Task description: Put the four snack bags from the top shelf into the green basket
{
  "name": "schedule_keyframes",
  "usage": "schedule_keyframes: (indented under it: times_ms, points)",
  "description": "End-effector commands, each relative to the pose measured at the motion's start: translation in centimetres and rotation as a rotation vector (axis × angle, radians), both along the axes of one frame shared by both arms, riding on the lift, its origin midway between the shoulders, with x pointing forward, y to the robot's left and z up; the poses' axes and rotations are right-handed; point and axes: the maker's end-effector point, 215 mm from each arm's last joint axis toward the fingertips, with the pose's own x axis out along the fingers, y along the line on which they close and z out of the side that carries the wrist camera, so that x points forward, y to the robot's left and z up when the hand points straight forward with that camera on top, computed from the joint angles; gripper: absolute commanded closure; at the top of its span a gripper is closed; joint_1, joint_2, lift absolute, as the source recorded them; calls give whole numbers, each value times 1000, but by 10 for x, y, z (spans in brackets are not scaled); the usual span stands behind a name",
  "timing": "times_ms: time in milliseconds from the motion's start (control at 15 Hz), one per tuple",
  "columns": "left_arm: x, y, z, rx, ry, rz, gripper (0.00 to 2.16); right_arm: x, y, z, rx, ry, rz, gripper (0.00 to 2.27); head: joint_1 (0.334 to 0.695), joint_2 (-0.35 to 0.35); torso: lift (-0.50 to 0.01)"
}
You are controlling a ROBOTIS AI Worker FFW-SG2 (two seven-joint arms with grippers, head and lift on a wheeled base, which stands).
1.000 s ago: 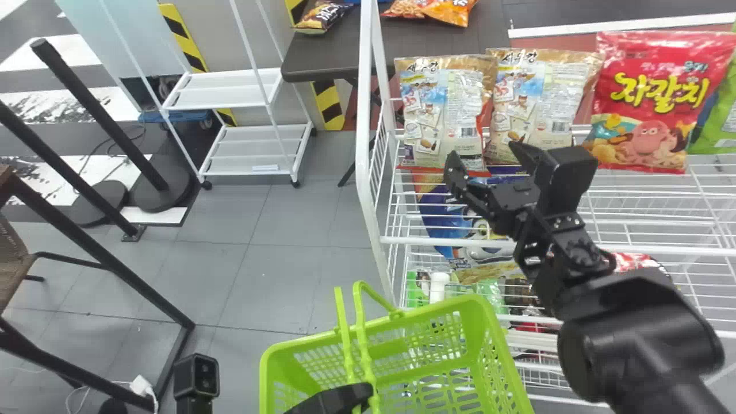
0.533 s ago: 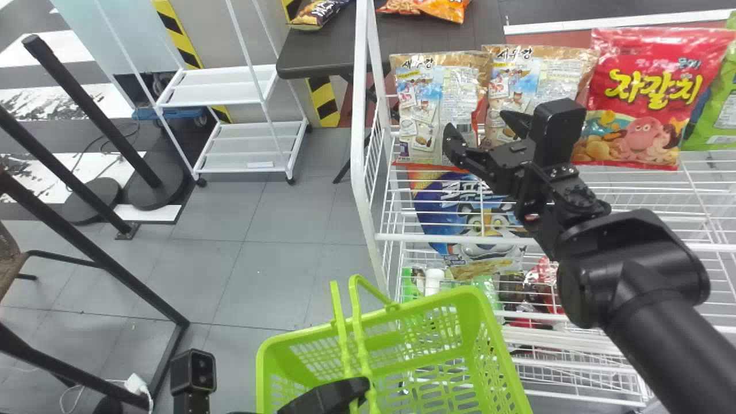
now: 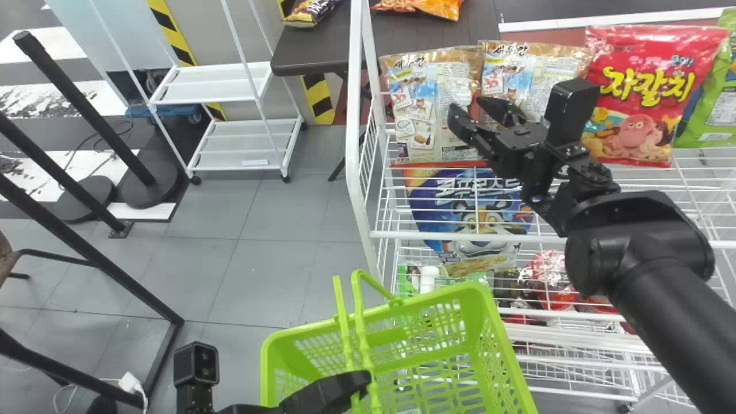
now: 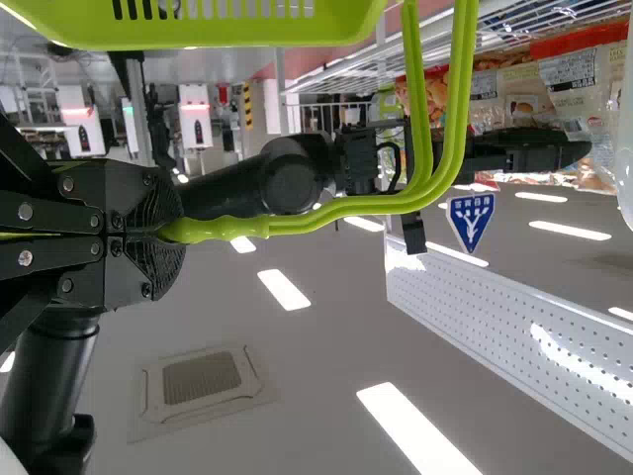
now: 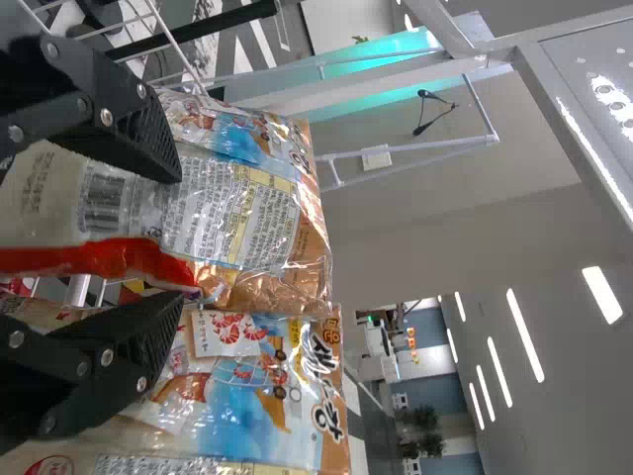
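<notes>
lower case labels a to d: beyond the green basket point(image 3: 484, 292), four glossy snack bags stand upright on the white wire shelf point(image 3: 437, 236). two tan-topped bags point(image 3: 428, 103) carry dark lettering, blue picture panels and printed text blocks; the red bag point(image 3: 650, 95) bears yellow characters above a pink octopus; the green bag point(image 3: 716, 109) has a pale label. beyond the basket, i hold my right gripper point(image 3: 467, 109) wide, fingers near the tan bags. at the basket, my left gripper point(image 3: 363, 383) clamps its smooth handle point(image 3: 361, 322).
</notes>
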Motion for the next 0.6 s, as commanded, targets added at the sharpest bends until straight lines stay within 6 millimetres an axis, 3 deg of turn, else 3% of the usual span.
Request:
schedule_keyframes:
  times_ms: [0, 133, 200, 533]
  points:
    - [1, -1, 2, -12, -6, -5, 2145, 5, -1, 1, -4, 9, 5, 1609, 695, 177, 0]
    - [1, -1, 3, -11, -8, -7, 2145, 7, 0, 2, -7, 17, 14, 2132, 695, 175, 0]
    - [1, -1, 3, -11, -8, -7, 2145, 7, 2, 3, -9, 16, 19, 2219, 695, 174, 0]
    - [0, 1, 2, -11, -5, -9, 2145, -7, 20, 23, 5, -39, 81, 2246, 695, 184, 0]
